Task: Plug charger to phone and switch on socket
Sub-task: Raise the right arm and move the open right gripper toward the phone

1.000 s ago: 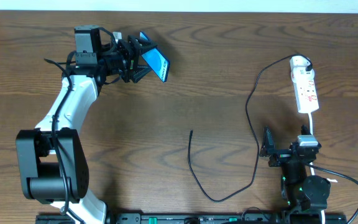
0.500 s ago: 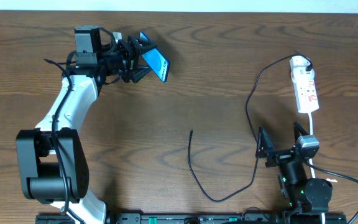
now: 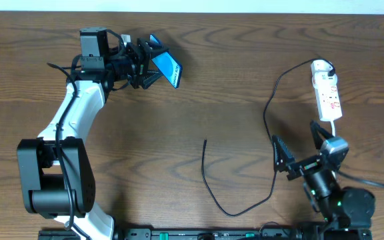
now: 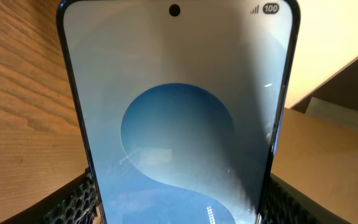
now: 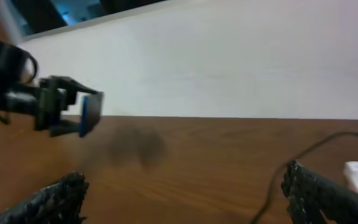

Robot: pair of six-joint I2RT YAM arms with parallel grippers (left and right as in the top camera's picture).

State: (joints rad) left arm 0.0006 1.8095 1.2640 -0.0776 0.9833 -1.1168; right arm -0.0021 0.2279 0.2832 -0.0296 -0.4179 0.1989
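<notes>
L gripper (image 3: 151,63) is clamping the phone (image 3: 167,65) by one end, holding it tilted off the table (image 3: 212,80), well left of the socket (image 3: 329,97) and about level with its rounded end. In the left wrist view the pads (image 4: 73,199) are sitting on both long edges of the phone (image 4: 176,124). Screen is showing blue/white wallpaper. "100" is reading next to the signal bars at the top right corner; small txt at the low edge is too small to read.

R gripper (image 3: 300,147) is hovering just below the socket's cord end, jaws spread wide, gripping nothing. R wrist view is blurring, but both fingers (image 5: 48,202) are showing apart w/ bare table between.

Charger (image 3: 204,163) is lying loose. Adapter (image 3: 327,67) is sitting in the socket's rounded end, cable is looping down left of the socket, and the plug tip (image 3: 205,141) is resting well left of it, apart from the phone. Red marks on the socket aren't reading at this res.
</notes>
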